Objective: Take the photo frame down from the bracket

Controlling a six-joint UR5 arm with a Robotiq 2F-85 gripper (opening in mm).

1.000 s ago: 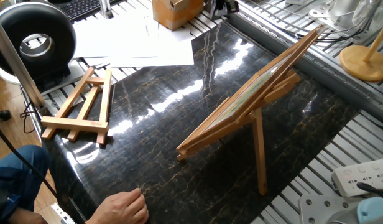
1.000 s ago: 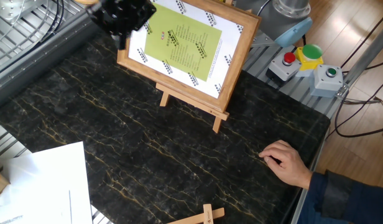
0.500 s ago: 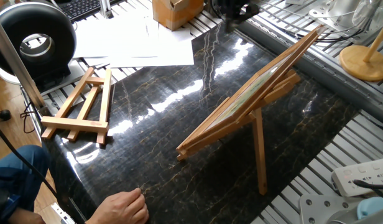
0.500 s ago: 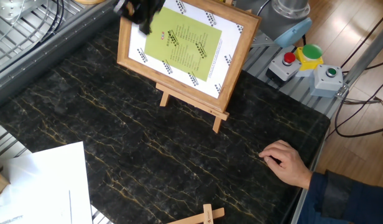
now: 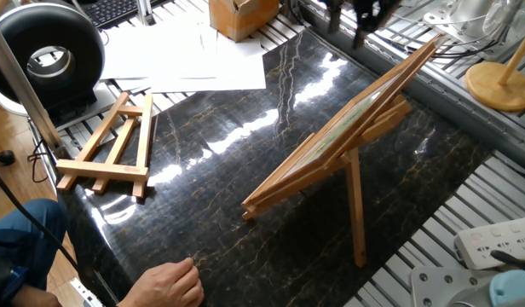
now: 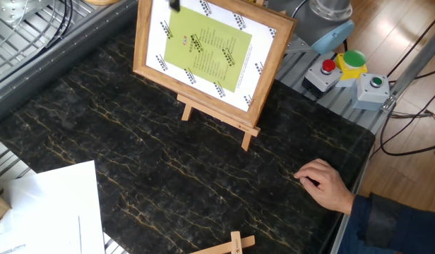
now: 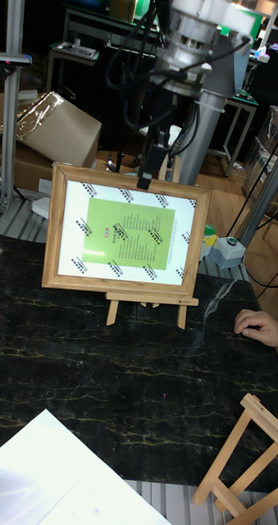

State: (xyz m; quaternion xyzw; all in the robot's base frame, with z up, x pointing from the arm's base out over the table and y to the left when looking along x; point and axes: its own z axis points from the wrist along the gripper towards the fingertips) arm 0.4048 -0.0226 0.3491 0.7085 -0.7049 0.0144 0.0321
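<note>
The photo frame (image 5: 348,128) (image 6: 210,53) (image 7: 126,230) leans upright on the bracket (image 5: 356,205) (image 6: 247,137) (image 7: 151,299), a light-wood easel on the dark marble tabletop. It shows a white sheet with a green print. My gripper (image 5: 352,21) (image 6: 174,4) (image 7: 155,176) hangs at the frame's top edge, near its upper left part in the other fixed view. In the tall view one dark finger (image 7: 149,168) overlaps that edge. The fingers look spread apart with nothing between them. Whether they touch the frame cannot be told.
A smaller folded easel (image 5: 109,145) (image 7: 245,459) lies flat at the table's side. A person's hand (image 5: 173,281) (image 6: 323,182) (image 7: 257,324) rests on the table edge. White papers (image 5: 186,55) (image 6: 48,212), a button box (image 6: 337,70) and a power strip (image 5: 493,239) lie around the marble.
My gripper has travelled across the top of the scene towards the frame's upper edge. Frame, easels and the person's hand have stayed put.
</note>
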